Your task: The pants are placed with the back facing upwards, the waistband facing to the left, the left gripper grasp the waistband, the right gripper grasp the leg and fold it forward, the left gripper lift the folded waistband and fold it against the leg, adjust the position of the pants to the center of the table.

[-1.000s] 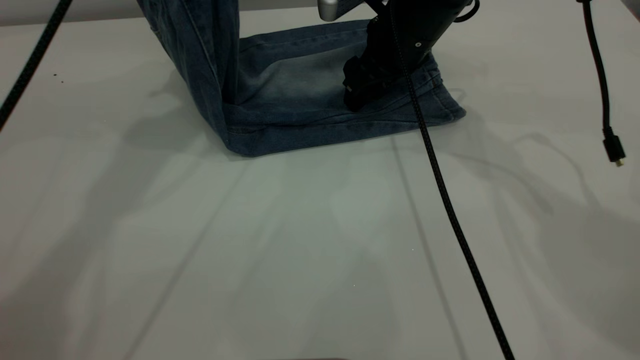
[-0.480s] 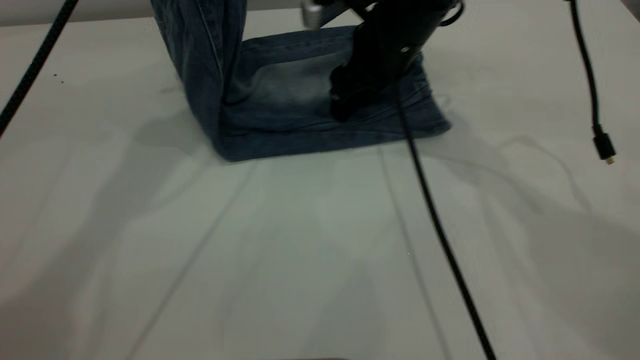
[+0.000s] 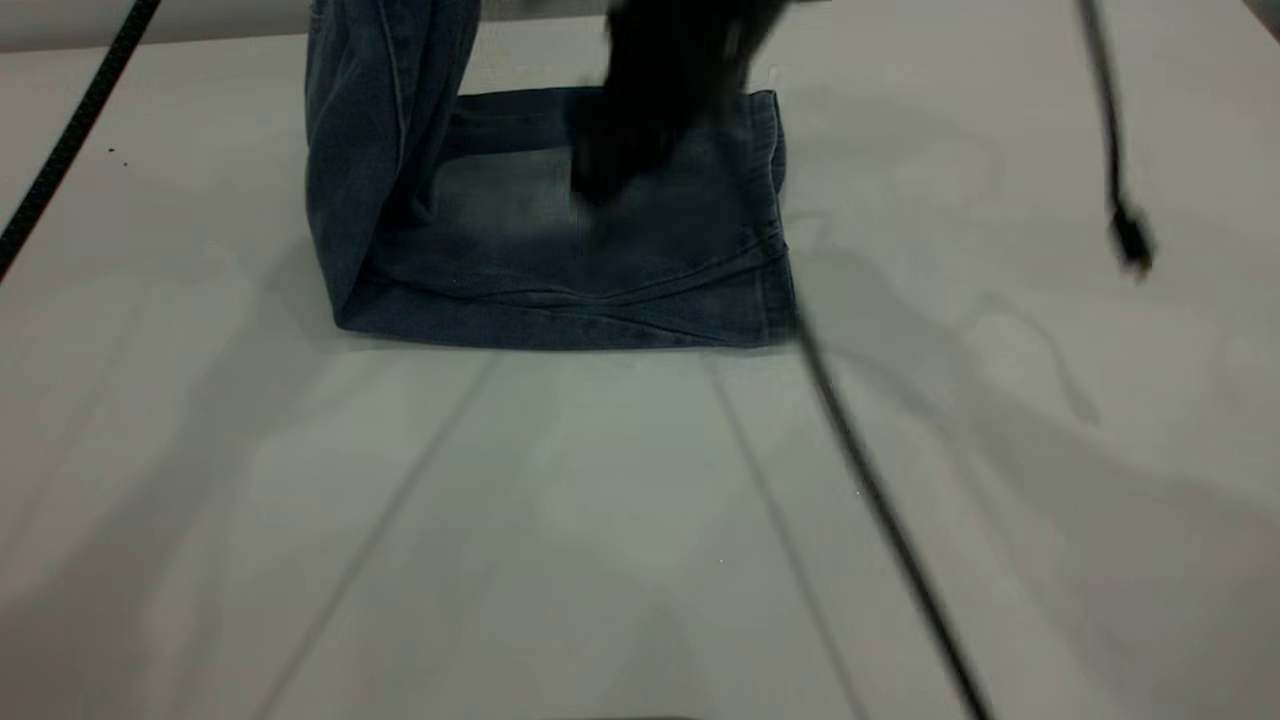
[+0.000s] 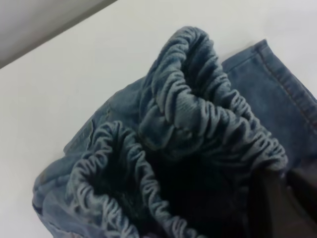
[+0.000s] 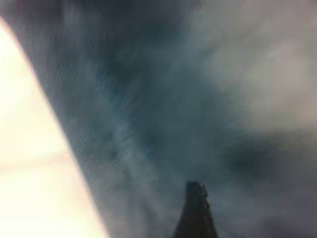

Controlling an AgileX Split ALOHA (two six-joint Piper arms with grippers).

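One pincer (image 3: pixel 598 185) moves above pants (image 3: pixel 560 260) on table (image 3: pixel 600 520).

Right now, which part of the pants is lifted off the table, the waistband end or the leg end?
The waistband end of the pants: it rises upright at the left, while the leg lies flat on the table.

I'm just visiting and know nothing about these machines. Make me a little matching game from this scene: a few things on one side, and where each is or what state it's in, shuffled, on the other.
Things:
1. waistband
2. leg
3. right claw
4. table

Places or states:
A. lying flat on the tabletop, stitched hem at the right end
B. pale, bare surface spreading in front of the pants
C. gathered in ruched ridges, raised above the rest of the denim
D. dark shape low over the flat denim, blurred

Pairs: 1-C, 2-A, 3-D, 4-B
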